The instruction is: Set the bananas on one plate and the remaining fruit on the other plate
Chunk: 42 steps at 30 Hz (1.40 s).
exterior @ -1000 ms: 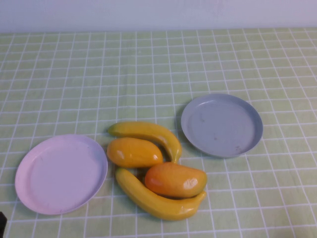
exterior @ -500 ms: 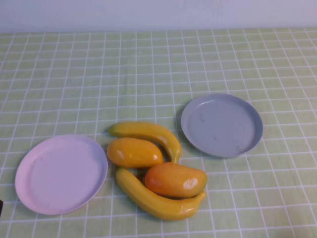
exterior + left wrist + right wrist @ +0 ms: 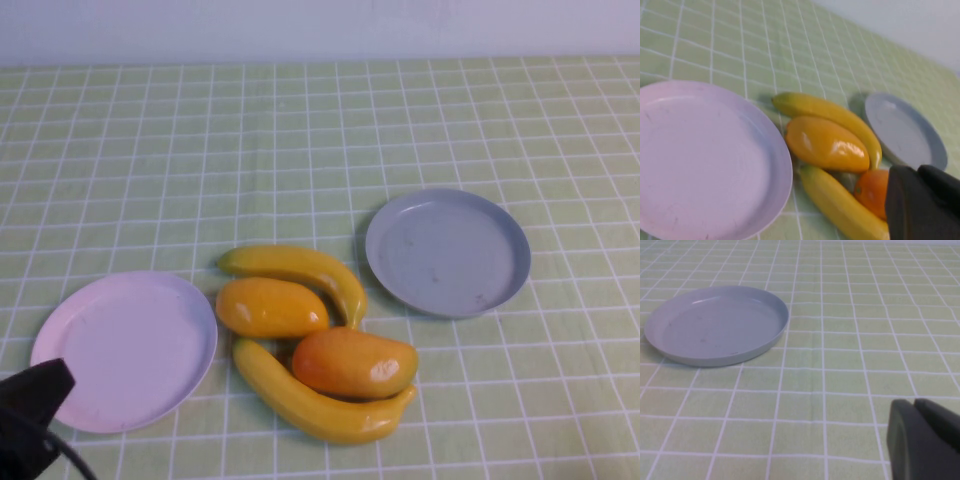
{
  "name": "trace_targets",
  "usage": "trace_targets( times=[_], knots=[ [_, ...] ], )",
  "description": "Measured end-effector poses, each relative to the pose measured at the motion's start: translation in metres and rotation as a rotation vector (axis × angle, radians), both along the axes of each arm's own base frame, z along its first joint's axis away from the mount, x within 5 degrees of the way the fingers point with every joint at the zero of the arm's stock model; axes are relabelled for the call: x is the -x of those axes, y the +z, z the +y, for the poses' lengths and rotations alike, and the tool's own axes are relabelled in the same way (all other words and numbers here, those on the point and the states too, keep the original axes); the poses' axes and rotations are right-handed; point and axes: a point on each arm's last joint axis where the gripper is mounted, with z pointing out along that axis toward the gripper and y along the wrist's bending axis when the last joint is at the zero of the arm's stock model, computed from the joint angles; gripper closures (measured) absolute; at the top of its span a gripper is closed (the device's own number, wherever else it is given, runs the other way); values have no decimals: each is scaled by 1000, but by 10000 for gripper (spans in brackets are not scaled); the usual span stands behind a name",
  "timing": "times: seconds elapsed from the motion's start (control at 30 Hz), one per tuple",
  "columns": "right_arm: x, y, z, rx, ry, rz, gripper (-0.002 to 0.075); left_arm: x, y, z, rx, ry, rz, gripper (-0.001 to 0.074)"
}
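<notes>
Two yellow bananas (image 3: 300, 268) (image 3: 300, 402) and two orange-yellow mango-like fruits (image 3: 270, 307) (image 3: 355, 363) lie bunched on the cloth between the plates. The pink plate (image 3: 125, 350) at the left and the grey-blue plate (image 3: 447, 252) at the right both hold nothing. My left gripper (image 3: 35, 395) is shut and empty at the near-left corner, by the pink plate's near edge. In the left wrist view it (image 3: 917, 170) overlaps the more orange fruit (image 3: 871, 192), with the pink plate (image 3: 700, 160) alongside. My right gripper (image 3: 914, 402) is shut and empty, out of the high view, low over the cloth near the grey-blue plate (image 3: 715, 325).
A green checked cloth (image 3: 300, 130) covers the table up to a pale wall at the back. The far third of the table holds nothing.
My left gripper has come into the high view at the near-left corner, moving up toward the pink plate. The fruit and plates have not moved.
</notes>
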Motion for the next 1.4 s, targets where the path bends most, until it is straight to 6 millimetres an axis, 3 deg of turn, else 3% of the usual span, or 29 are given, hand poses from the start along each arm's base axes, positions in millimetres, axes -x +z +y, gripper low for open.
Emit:
trace_targets(
  times=[0.27,0.57,0.87,1.13,1.23,1.3,1.4],
  knots=[
    [0,0,0,0,0,0,741,-48,35,-18,-267,-329,169,734],
    [0,0,0,0,0,0,741,-133,41,-34,-466,-558,281,734],
    [0,0,0,0,0,1,741,-181,40,-93,-972,-1031,232,734],
    [0,0,0,0,0,1,741,-203,35,-150,-1185,-1299,90,727],
    [0,0,0,0,0,1,741,-209,29,-166,-1230,-1339,69,659],
    [0,0,0,0,0,1,741,-214,21,-172,-1237,-1357,75,534],
    [0,0,0,0,0,1,741,-224,5,-178,-1253,-1360,83,270]
  ],
)
